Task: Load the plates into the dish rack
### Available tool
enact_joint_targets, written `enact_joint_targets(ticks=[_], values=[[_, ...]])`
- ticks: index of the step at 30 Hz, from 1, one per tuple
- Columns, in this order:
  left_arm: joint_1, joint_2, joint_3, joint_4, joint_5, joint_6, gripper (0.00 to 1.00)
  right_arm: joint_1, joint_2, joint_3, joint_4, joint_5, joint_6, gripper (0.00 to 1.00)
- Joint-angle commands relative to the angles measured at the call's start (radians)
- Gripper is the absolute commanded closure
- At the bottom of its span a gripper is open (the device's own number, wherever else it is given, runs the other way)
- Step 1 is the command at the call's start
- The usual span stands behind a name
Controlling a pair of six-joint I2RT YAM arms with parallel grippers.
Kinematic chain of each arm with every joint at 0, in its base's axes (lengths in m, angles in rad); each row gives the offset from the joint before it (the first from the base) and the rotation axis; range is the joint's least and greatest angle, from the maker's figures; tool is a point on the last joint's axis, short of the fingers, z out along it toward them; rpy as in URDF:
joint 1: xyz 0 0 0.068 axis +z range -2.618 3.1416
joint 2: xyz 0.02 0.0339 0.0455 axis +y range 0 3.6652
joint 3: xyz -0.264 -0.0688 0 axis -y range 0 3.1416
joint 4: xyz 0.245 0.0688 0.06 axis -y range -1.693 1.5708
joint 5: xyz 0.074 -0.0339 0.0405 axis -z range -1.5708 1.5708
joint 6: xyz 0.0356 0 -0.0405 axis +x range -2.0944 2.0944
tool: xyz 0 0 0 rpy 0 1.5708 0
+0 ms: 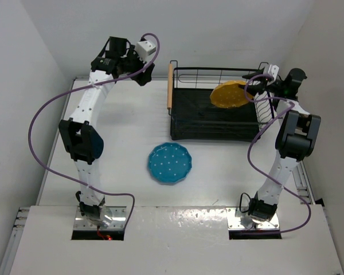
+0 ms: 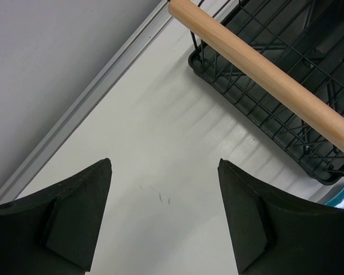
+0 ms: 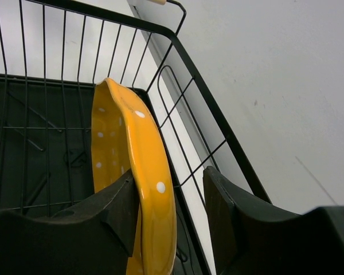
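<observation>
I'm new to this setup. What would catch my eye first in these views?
The yellow plate stands tilted on edge in the far right part of the dish rack, inside the open right gripper. The teal plate lies flat on the table in front of the rack. The left gripper hangs open and empty by the rack's left wooden handle.

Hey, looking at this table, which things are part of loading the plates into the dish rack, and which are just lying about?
Part of the job:
- black wire dish rack with wooden handles
- yellow-orange dotted scalloped plate, on edge inside that rack
- teal blue dotted scalloped plate, lying flat outside it

Just there:
- purple cables on the arms
- white tabletop
No loose clutter shows.
</observation>
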Motion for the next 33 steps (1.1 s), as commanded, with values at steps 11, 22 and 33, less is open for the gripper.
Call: enact_joint_targets(ticks=[11, 22, 33], values=[[-0.186, 0.099, 0.232, 0.088, 0.083, 0.018, 0.13, 0.019, -0.014, -0.120, -0.004, 0.026, -0.085, 0.50], [-0.332, 0.308, 0.200, 0.533, 0.272, -0.240, 0.16, 0.013, 0.034, -0.111, 0.102, 0.114, 0.084, 0.70], [-0.404, 0.469, 0.298, 0.691, 0.229, -0.315, 0.20, 0.005, -0.031, -0.223, 0.093, 0.121, 0.027, 0.71]])
